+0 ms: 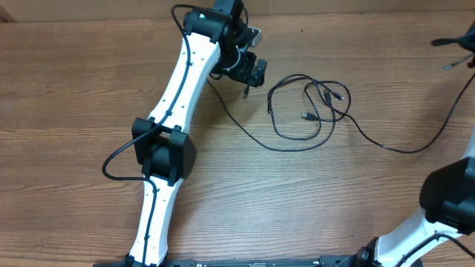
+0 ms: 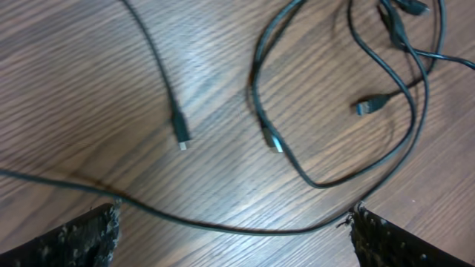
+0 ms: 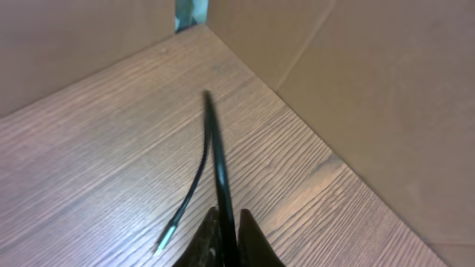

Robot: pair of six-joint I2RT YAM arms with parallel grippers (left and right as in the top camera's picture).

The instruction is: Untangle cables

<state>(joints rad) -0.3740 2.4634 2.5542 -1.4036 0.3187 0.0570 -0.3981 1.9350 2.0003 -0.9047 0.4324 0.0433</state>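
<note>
Several thin black cables (image 1: 308,104) lie in a loose tangle on the wooden table, right of centre. One long strand (image 1: 404,150) runs from the tangle out to the far right. My left gripper (image 1: 252,74) hangs just left of the tangle. In the left wrist view it is open (image 2: 236,215), with one cable strand (image 2: 223,226) lying on the table between its fingers. Plug ends (image 2: 180,137) (image 2: 273,139) (image 2: 369,105) lie beyond it. My right gripper (image 3: 226,219) is shut on a black cable (image 3: 215,148). It is at the overhead's far right edge (image 1: 464,38).
A silver-tipped loose end (image 3: 165,239) lies beside the held cable and shows in the overhead (image 1: 445,67). Brown cardboard walls (image 3: 371,89) stand close around the table's far right corner. The left arm's own thick wire (image 1: 119,159) loops out by its elbow.
</note>
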